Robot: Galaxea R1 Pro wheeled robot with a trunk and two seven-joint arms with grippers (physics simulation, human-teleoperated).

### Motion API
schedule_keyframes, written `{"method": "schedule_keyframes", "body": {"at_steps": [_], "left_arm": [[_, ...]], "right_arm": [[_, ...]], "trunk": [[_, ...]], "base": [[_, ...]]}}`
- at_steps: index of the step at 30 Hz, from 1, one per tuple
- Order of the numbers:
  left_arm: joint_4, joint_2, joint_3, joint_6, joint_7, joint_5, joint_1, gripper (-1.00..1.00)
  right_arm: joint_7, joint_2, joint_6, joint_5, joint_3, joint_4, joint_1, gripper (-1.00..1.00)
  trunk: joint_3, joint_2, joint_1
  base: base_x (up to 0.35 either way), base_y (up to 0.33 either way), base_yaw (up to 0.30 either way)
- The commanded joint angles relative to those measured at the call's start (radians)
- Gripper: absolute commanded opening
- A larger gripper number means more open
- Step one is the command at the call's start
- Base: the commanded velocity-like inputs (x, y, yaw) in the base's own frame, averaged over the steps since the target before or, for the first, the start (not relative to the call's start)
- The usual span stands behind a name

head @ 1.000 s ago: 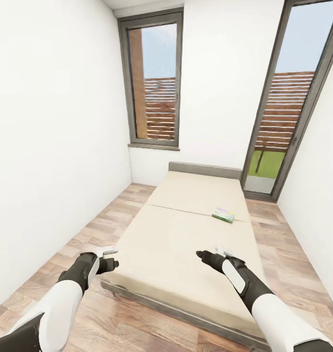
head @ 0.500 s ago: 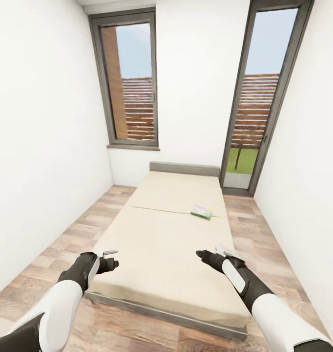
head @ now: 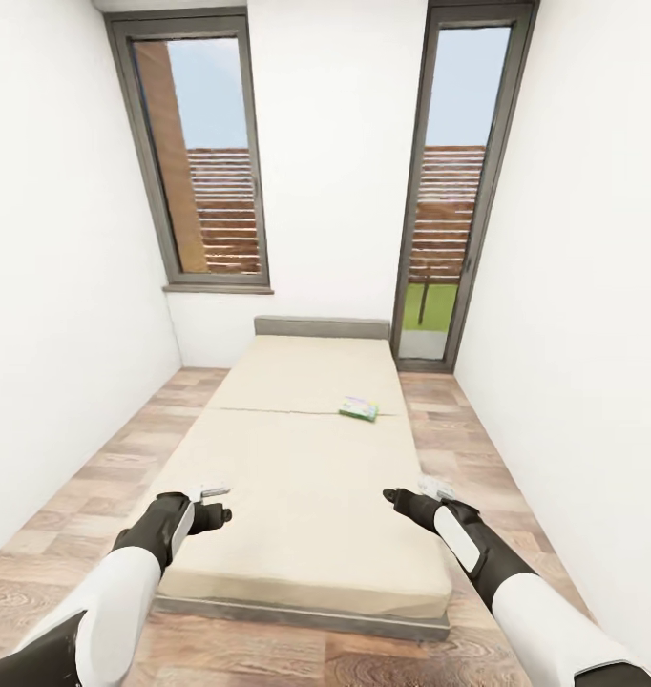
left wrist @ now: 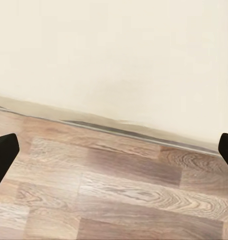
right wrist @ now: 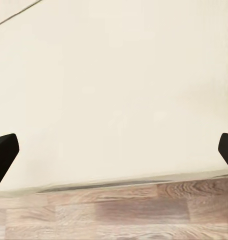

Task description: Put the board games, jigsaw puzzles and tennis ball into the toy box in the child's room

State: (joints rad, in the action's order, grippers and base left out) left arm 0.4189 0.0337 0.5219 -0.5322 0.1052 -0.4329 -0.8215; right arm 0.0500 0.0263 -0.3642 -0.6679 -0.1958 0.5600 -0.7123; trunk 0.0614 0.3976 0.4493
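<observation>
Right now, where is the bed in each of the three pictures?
Head view: the bed lies in the middle, running away to the far wall.
Left wrist view: bed beyond the floor.
Right wrist view: bed across most of the picture.
Shared landmark: the grey frame where bed meets floor.

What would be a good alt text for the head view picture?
A low bed with a beige mattress holds one small green board game near its right edge. Both robot arms reach over its foot, the left gripper and right gripper empty. Two tall windows stand behind.
</observation>
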Motion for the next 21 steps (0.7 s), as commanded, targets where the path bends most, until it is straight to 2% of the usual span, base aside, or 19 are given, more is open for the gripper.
{"method": "schedule_keyframes", "body": {"at_steps": [1, 11, 18, 21], "left_arm": [[0.003, 0.001, 0.007, -0.005, 0.008, -0.010, -0.001, 1.00], [0.003, -0.001, 0.007, -0.005, 0.008, -0.010, -0.001, 1.00], [0.003, -0.005, 0.007, -0.003, 0.008, -0.011, -0.001, 1.00], [0.003, -0.005, 0.007, -0.001, 0.009, -0.011, -0.001, 1.00]], "right_arm": [[0.005, 0.001, -0.002, -0.007, -0.007, 0.001, -0.001, 1.00], [0.007, 0.000, 0.000, -0.006, -0.008, 0.001, -0.001, 1.00], [0.010, 0.000, 0.002, -0.001, -0.008, 0.001, -0.001, 1.00], [0.011, 0.000, 0.002, 0.000, -0.008, 0.001, -0.001, 1.00]], "trunk": [[0.003, 0.002, 0.001], [0.008, 0.002, 0.001], [0.010, 0.002, 0.001], [0.010, 0.002, 0.001]], "base": [[0.000, 0.000, -0.277], [0.000, 0.000, -0.260], [0.065, -0.120, -0.068], [0.050, -0.130, 0.084]]}}
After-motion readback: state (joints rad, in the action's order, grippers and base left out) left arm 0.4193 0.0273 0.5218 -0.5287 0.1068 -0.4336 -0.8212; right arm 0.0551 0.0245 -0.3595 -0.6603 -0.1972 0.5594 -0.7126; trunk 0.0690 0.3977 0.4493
